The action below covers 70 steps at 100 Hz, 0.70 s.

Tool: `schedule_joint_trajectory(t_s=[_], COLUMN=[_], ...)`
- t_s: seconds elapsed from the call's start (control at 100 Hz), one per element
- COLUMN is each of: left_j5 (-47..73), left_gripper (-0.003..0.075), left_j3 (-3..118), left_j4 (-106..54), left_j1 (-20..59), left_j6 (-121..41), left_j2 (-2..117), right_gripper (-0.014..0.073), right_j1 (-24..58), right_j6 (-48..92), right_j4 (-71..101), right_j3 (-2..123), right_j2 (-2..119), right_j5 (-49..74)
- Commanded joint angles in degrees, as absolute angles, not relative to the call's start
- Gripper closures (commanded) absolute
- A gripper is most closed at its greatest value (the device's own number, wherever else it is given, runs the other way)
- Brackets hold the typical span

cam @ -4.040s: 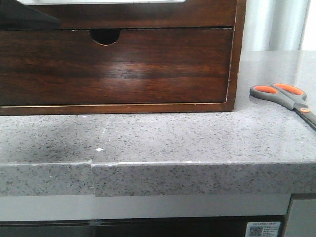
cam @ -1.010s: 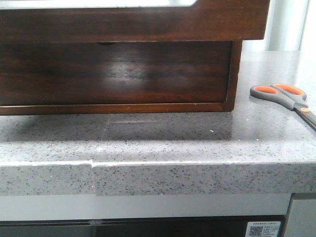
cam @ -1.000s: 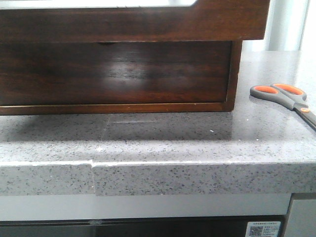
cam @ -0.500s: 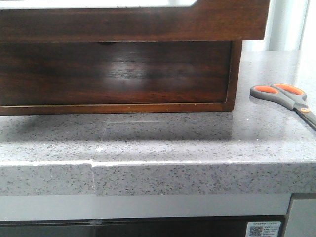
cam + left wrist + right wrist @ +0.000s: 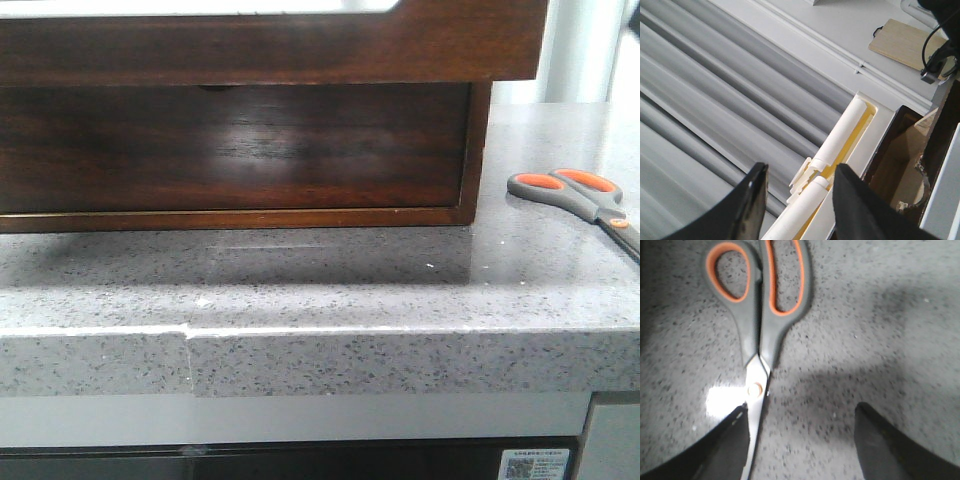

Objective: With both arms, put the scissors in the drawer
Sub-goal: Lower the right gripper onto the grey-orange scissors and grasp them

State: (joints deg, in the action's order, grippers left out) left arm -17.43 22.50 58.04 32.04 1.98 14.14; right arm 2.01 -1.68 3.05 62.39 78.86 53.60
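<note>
The scissors (image 5: 575, 195) lie flat on the grey counter, to the right of the wooden box. The drawer (image 5: 270, 48) is pulled out toward the camera, and its dark front overhangs the counter. Only a bit of my right gripper shows in the front view. In the right wrist view my right gripper (image 5: 800, 415) is open just above the scissors (image 5: 762, 315). One finger (image 5: 725, 445) is over the blade below the orange pivot, and the other finger is on bare counter. In the left wrist view my left gripper (image 5: 800, 187) is open and empty. It is raised beside the open drawer (image 5: 900, 160).
The box frame (image 5: 478, 150) stands at the drawer's right. The counter's front edge (image 5: 320, 335) runs across the front view. The left wrist view shows grey curtain folds (image 5: 715, 90), white tubes (image 5: 840, 135) and a small wooden board (image 5: 902, 42).
Since four seconds ago the drawer has slid out toward the camera. Over the last second a bit of my right gripper has come into the front view, and the scissors lie in the same place.
</note>
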Motion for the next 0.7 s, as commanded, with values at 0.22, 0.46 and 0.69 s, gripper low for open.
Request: schedule_joint_trajectory(t_s=[0.22, 0.46, 0.69], left_j5=[-17.3, -16.3, -16.2], left_gripper=[0.0426, 0.0426, 0.0426], left_j3=[24.1, 24.1, 24.1], left_j4=[55.9, 55.9, 55.9], left_j1=[32.2, 32.2, 32.2], left_j6=[2.8, 2.8, 2.8], left_j2=[14.7, 14.7, 14.7], right_gripper=[0.0190, 0.0190, 0.0190], right_j1=[4.2, 6.0, 6.2], right_j6=[-1.3, -2.5, -2.7], right_j4=[4.5, 3.7, 3.7], right_j3=[72.3, 75.1, 75.2], right_j2=[87.0, 90.5, 93.6], right_j5=[56.3, 57.9, 60.2])
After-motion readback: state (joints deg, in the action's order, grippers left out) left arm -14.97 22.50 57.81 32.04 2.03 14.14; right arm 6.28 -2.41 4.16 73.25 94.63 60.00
